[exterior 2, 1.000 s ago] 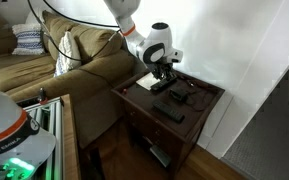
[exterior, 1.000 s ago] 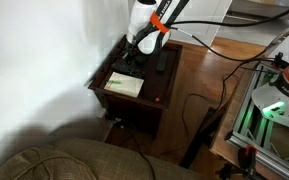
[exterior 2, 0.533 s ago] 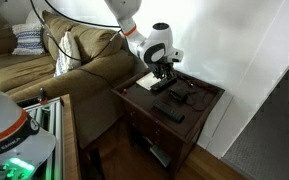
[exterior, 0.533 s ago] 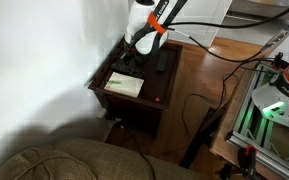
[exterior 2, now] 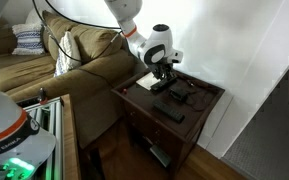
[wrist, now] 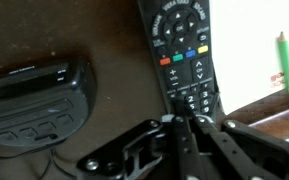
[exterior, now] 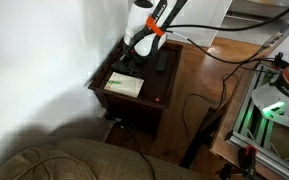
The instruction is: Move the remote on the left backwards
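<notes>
In the wrist view a slim black remote (wrist: pixel 184 55) with coloured buttons lies on the dark wooden table (wrist: pixel 114 60). My gripper (wrist: pixel 187 122) has its fingers closed together, with the tips at the remote's near end, touching it or just over it. In both exterior views the gripper (exterior: pixel 134 57) (exterior 2: pixel 164 74) sits low over the table top at that remote. A second dark remote (exterior 2: pixel 169 113) (exterior: pixel 162 61) lies apart, near a table edge.
A black device with a cable (wrist: pixel 34 100) lies beside the remote. A pale sheet of paper (exterior: pixel 124 85) (wrist: pixel 284 85) with a green pencil (wrist: pixel 281 62) lies on its other side. A sofa (exterior 2: pixel 74 60) adjoins the table and a wall (exterior: pixel 44 60) stands behind it.
</notes>
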Controlling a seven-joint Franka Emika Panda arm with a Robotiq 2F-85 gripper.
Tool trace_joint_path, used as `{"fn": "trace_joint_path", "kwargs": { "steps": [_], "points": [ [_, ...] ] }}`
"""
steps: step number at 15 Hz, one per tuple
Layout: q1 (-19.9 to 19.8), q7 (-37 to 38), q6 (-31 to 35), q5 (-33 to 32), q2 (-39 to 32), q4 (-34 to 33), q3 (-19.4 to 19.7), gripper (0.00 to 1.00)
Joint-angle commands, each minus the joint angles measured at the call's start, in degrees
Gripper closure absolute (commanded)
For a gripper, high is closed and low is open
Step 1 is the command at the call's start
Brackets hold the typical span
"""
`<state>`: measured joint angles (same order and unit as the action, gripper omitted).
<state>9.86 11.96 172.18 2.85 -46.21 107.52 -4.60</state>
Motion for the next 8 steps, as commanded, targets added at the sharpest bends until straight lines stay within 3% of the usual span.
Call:
{"fn": "trace_joint_path", "kwargs": {
  "steps": [1, 8],
  "points": [
    [0.85, -0.61, 0.95, 0.94, -1.7, -1.4, 0.78, 1.0],
    [1.25, -0.36, 1.62, 0.98, -2.28, -2.25, 1.23, 1.0]
  ]
}}
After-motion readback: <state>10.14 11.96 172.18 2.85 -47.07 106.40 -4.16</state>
